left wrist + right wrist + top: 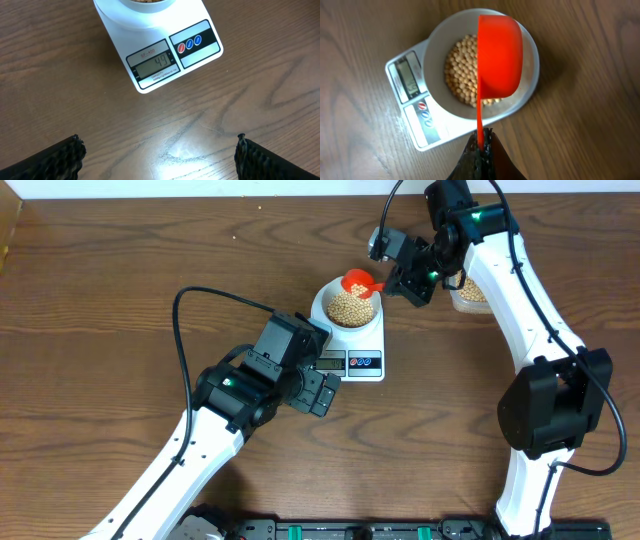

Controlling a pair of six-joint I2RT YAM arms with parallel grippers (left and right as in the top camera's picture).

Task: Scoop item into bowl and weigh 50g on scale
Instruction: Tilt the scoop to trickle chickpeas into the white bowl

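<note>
The right gripper (481, 145) has its jaws pressed together on the thin handle of a red scoop (500, 55) and holds the scoop's cup over the bowl (432, 55), underside toward the wrist camera. Whether any grains are left in the cup I cannot tell. The bowl holds a loose pile of the item (462, 70), tan-yellow beans covering its floor. It stands on the scale (120, 35), which lies near the middle of the tabletop, somewhat toward the far edge. Behind the right arm, nearer the right edge, a clear tub (470, 292) of more beans shows in part. The left gripper (159, 144) hovers above bare wood on the near side of the scale, jaws wide apart and holding nothing. The scale's display (154, 66) reads 49 under the marking SF-400, and the small print below the digits is too fine to read. Beside it sit one red and two blue buttons (189, 44). The step in hand looks like the final topping-up. Being only just short of the target, the next move calls for shaking in a few beans at a time, not a full tip.
</note>
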